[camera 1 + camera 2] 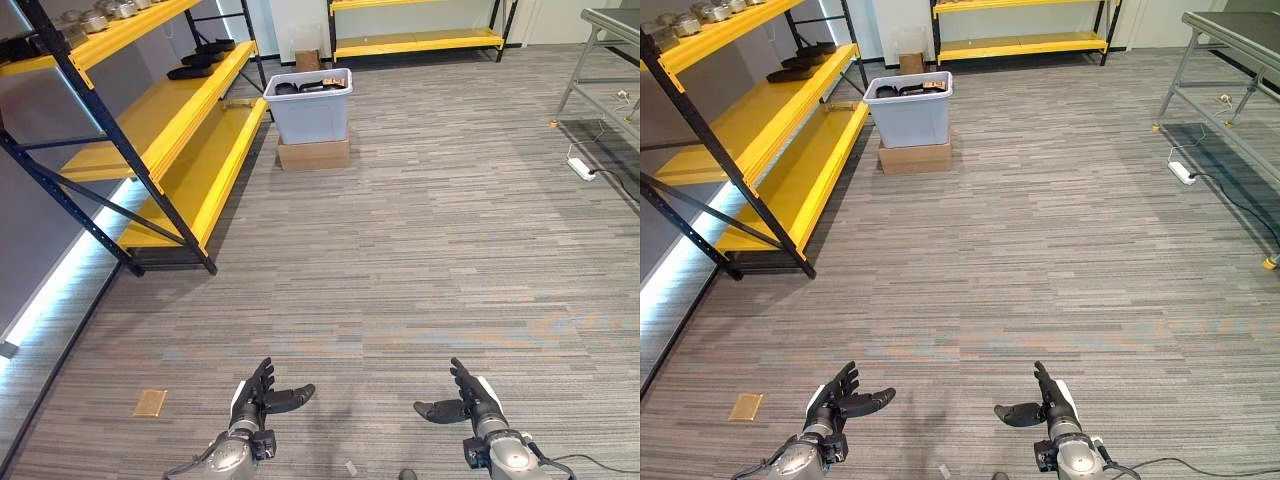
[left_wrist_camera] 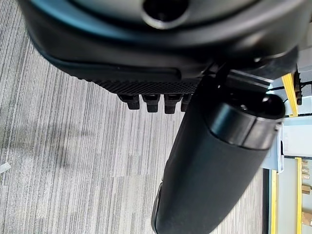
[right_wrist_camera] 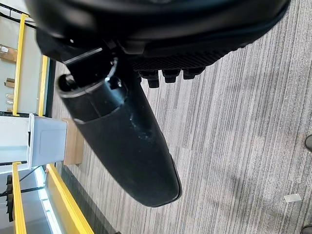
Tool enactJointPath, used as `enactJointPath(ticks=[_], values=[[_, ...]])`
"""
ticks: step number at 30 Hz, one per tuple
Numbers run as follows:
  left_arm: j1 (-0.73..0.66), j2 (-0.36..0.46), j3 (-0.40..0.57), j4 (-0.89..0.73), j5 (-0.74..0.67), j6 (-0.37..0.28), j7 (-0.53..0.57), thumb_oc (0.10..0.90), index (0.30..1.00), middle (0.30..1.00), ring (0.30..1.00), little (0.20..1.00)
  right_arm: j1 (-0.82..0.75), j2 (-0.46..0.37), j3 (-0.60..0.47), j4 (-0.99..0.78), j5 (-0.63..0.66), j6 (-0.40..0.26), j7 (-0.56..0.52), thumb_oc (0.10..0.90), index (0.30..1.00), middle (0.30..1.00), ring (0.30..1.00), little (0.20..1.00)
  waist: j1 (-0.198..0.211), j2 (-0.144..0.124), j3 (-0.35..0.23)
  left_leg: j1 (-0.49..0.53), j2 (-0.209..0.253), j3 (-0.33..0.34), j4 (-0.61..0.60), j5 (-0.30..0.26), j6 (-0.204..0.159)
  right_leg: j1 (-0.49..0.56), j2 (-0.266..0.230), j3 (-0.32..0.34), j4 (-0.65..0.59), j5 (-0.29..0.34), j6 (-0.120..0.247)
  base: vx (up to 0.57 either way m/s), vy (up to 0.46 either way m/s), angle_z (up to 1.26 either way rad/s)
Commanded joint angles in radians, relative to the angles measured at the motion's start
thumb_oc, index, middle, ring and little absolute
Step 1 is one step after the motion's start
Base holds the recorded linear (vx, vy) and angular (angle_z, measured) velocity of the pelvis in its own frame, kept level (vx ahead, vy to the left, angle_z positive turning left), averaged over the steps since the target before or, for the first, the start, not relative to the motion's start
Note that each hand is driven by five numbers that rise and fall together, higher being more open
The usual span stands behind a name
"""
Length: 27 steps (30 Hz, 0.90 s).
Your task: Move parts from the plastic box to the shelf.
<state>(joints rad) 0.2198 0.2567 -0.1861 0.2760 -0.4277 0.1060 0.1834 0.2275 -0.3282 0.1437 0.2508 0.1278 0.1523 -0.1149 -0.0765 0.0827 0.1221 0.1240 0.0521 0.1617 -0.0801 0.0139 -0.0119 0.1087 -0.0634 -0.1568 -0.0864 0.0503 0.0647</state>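
Note:
A grey plastic box (image 1: 310, 110) stands on a flat cardboard carton (image 1: 313, 155) far ahead, with dark parts (image 1: 300, 87) in it. Beside it runs the yellow shelf (image 1: 170, 120) with blue-black posts; a few dark parts (image 1: 200, 60) lie on its middle board and metal pieces (image 1: 95, 18) on the top one. My left hand (image 1: 256, 396) and right hand (image 1: 468, 398) hover high over the carpet at the near edge, both open and holding nothing, thumbs pointing toward each other. The box (image 3: 44, 141) also shows in the right wrist view.
A second yellow shelf (image 1: 415, 42) lines the far wall. A metal table frame (image 1: 1230, 80) stands at the right, with a white power strip (image 1: 581, 168) and cable on the floor beneath. A small brown card (image 1: 150, 403) lies on the carpet by my left hand.

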Motion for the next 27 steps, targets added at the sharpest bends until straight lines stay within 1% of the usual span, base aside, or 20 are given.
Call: enactJointPath(ticks=[1, 10, 14, 19, 22, 23, 24, 25, 27], values=[[-0.079, 0.045, 0.058, -0.041, -0.010, -0.071, -0.016, 0.900, 1.000, 1.000, 1.000, 1.000, -0.089, -0.012, -0.011, -0.034, 0.005, -0.074, -0.009, 0.900, 1.000, 1.000, 1.000, 1.000, 0.005, -0.063, 0.001, 0.058, 0.082, 0.012, -0.007, -0.064, -0.059, 0.056, -0.084, 0.003, 0.026, -0.139, 0.084, 0.00, 0.000, 0.00], [-0.086, 0.054, 0.062, -0.048, 0.006, -0.074, -0.011, 0.900, 1.000, 1.000, 1.000, 1.000, -0.093, -0.016, -0.012, -0.042, -0.004, -0.077, -0.015, 0.900, 1.000, 1.000, 1.000, 1.000, 0.007, -0.063, 0.005, 0.056, 0.080, 0.011, -0.007, -0.065, -0.058, 0.056, -0.085, 0.000, 0.027, -0.140, 0.085, 0.00, 0.000, 0.00], [-0.093, 0.060, 0.060, -0.055, 0.012, -0.074, -0.012, 0.900, 1.000, 1.000, 1.000, 1.000, -0.090, -0.010, -0.023, -0.038, 0.042, -0.076, -0.012, 0.900, 1.000, 1.000, 1.000, 1.000, 0.010, -0.065, 0.007, 0.050, 0.078, 0.005, -0.007, -0.066, -0.056, 0.050, -0.087, -0.005, 0.031, -0.141, 0.087, 0.00, 0.000, 0.00], [-0.099, 0.072, 0.068, -0.070, 0.017, -0.076, -0.018, 0.900, 1.000, 1.000, 1.000, 1.000, -0.099, -0.020, -0.031, -0.061, 0.030, -0.082, -0.009, 0.900, 1.000, 1.000, 1.000, 1.000, 0.015, -0.066, 0.011, 0.038, 0.075, 0.001, 0.001, -0.070, -0.054, 0.043, -0.091, -0.008, 0.041, -0.144, 0.089, 0.03, 0.014, 0.02], [-0.115, 0.079, 0.071, -0.068, 0.013, -0.078, -0.009, 0.900, 1.000, 1.000, 1.000, 1.000, -0.109, -0.021, -0.034, -0.070, 0.039, -0.087, -0.009, 0.900, 1.000, 1.000, 1.000, 1.000, 0.021, -0.071, 0.017, 0.003, 0.073, -0.006, 0.048, -0.086, -0.049, 0.032, -0.101, -0.010, 0.057, -0.147, 0.090, 0.01, 0.030, 0.05], [-0.126, 0.084, 0.073, -0.070, 0.007, -0.080, -0.003, 0.900, 1.000, 1.000, 1.000, 1.000, -0.122, -0.024, -0.032, -0.071, 0.046, -0.092, -0.011, 0.900, 1.000, 1.000, 1.000, 1.000, 0.026, -0.075, 0.027, -0.036, 0.070, -0.015, 0.096, -0.103, -0.043, 0.008, -0.109, -0.010, 0.088, -0.155, 0.090, -0.03, 0.027, 0.07], [-0.126, 0.084, 0.073, -0.070, 0.007, -0.080, -0.003, 0.900, 1.000, 1.000, 1.000, 1.000, -0.123, -0.024, -0.032, -0.071, 0.046, -0.092, -0.011, 0.900, 1.000, 1.000, 1.000, 1.000, 0.026, -0.075, 0.025, -0.041, 0.070, -0.015, 0.100, -0.105, -0.042, 0.005, -0.110, -0.010, 0.090, -0.156, 0.090, -0.07, 0.086, 0.04], [-0.137, 0.093, 0.075, -0.084, -0.003, -0.089, 0.000, 0.900, 1.000, 1.000, 1.000, 1.000, -0.143, -0.036, -0.029, -0.078, 0.029, -0.097, -0.007, 0.900, 1.000, 1.000, 1.000, 1.000, 0.034, -0.074, 0.039, -0.084, 0.062, -0.025, 0.143, -0.125, -0.025, -0.049, -0.123, 0.001, 0.152, -0.155, 0.097, -0.07, 0.105, 0.00], [-0.139, 0.100, 0.073, -0.094, -0.003, -0.094, -0.004, 0.900, 1.000, 1.000, 1.000, 1.000, -0.158, -0.044, -0.037, -0.088, 0.033, -0.104, -0.005, 0.900, 1.000, 1.000, 1.000, 1.000, 0.040, -0.070, 0.045, -0.125, 0.043, -0.030, 0.192, -0.155, -0.002, -0.095, -0.143, 0.011, 0.203, -0.154, 0.112, -0.04, 0.138, 0.01]])
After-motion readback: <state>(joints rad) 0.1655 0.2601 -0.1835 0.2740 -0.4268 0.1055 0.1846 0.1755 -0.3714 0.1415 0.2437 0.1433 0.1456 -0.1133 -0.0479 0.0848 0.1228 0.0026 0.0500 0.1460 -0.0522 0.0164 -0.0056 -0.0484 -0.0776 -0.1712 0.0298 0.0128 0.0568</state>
